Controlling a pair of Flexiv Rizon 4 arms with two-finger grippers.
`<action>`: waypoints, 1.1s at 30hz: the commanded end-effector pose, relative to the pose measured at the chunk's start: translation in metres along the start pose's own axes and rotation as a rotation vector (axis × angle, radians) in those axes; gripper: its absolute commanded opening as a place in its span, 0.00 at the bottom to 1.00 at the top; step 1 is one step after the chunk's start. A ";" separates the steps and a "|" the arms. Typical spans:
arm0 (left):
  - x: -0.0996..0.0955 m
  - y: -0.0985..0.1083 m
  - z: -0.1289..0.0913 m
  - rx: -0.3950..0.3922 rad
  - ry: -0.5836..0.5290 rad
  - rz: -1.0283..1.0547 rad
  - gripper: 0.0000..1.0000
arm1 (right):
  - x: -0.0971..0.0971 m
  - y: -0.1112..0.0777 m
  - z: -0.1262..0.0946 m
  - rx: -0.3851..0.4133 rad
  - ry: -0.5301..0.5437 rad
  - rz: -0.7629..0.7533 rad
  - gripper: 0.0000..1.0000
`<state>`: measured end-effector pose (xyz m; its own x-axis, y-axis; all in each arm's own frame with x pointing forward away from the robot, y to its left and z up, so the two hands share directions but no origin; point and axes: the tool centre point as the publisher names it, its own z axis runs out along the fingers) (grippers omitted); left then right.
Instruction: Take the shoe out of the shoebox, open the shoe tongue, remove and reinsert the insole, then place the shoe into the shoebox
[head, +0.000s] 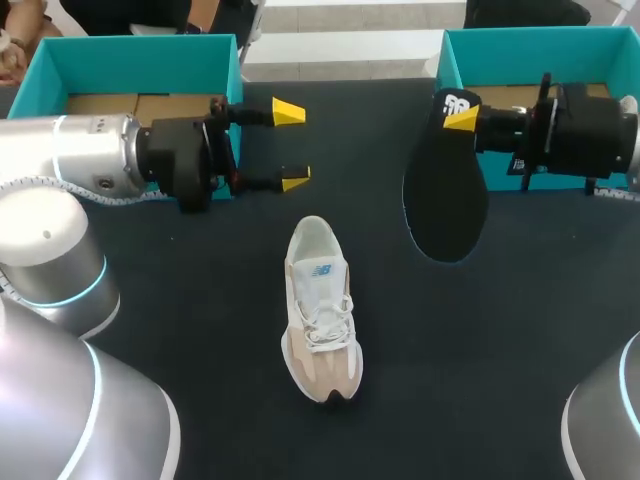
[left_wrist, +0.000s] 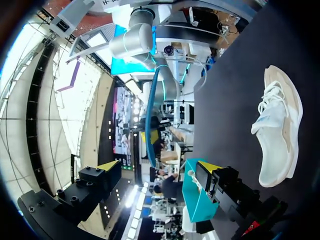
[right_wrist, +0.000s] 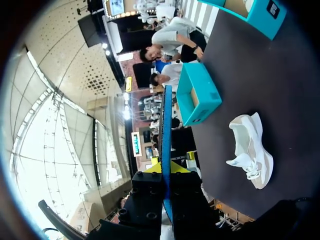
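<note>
A white and beige shoe (head: 320, 310) lies upright on the dark table, toe toward me, also in the left wrist view as the shoe (left_wrist: 277, 135) and in the right wrist view as the shoe (right_wrist: 250, 150). My right gripper (head: 465, 118) is shut on the heel end of a black insole (head: 445, 195), which hangs above the table right of the shoe. From the right wrist the insole (right_wrist: 166, 125) shows edge-on between the fingers of the right gripper (right_wrist: 167, 167). My left gripper (head: 291, 146) hovers open and empty behind the shoe, seen also as the left gripper (left_wrist: 159, 167).
Two teal shoeboxes stand at the back: the left box (head: 40, 70) behind my left arm, the right box (head: 520, 45) behind my right wrist. The left box (right_wrist: 197, 95) also shows beyond the shoe in the right wrist view.
</note>
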<state>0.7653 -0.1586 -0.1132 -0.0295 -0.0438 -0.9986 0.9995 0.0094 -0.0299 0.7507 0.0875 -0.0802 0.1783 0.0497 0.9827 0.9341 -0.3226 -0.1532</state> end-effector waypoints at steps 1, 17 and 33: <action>0.002 -0.006 0.009 0.015 -0.019 0.022 1.00 | -0.004 0.043 0.032 0.057 -0.004 0.018 0.00; 0.009 -0.011 0.039 0.062 -0.039 0.047 1.00 | -0.012 0.075 0.085 0.167 -0.023 0.038 0.00; 0.009 -0.002 0.075 0.058 -0.081 0.145 1.00 | -0.027 0.053 0.101 0.200 -0.021 0.103 0.00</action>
<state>0.7620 -0.2271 -0.1170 0.1112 -0.1233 -0.9861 0.9924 -0.0383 0.1167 0.8278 0.1589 -0.1231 0.2802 0.0507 0.9586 0.9540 -0.1258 -0.2721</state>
